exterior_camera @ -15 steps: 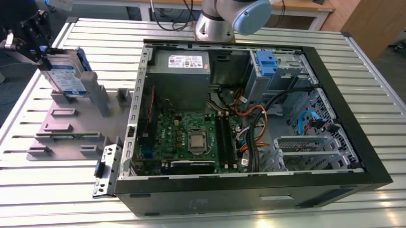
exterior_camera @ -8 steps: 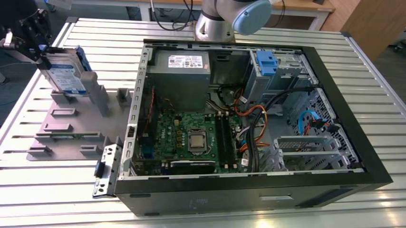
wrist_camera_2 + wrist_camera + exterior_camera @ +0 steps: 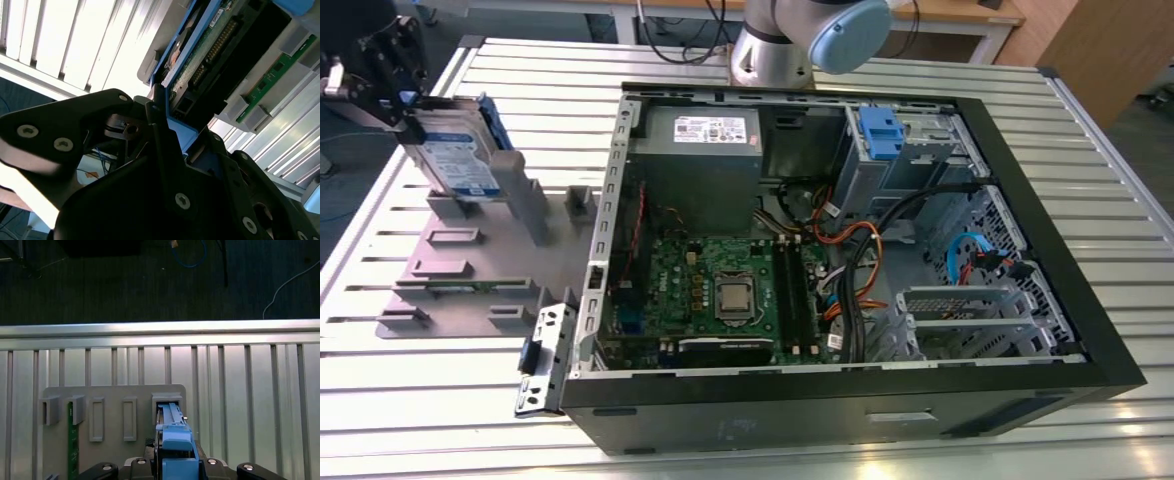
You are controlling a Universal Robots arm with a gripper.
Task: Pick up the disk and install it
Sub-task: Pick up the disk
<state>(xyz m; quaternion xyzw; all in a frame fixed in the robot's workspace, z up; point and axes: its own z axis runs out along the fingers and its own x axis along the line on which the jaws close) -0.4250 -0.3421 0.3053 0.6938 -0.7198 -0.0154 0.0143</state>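
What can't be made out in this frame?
- Exterior view: whether the disk is clear of its slot; the grey holder hides its lower edge.
- Exterior view: the end effector, partly cut off by the left edge.
- First wrist view: the disk's label; the disk shows edge-on.

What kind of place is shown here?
Probably a robotics lab bench for computer assembly: a slatted metal table, an open computer case, and a robot gripper gripping the disk.
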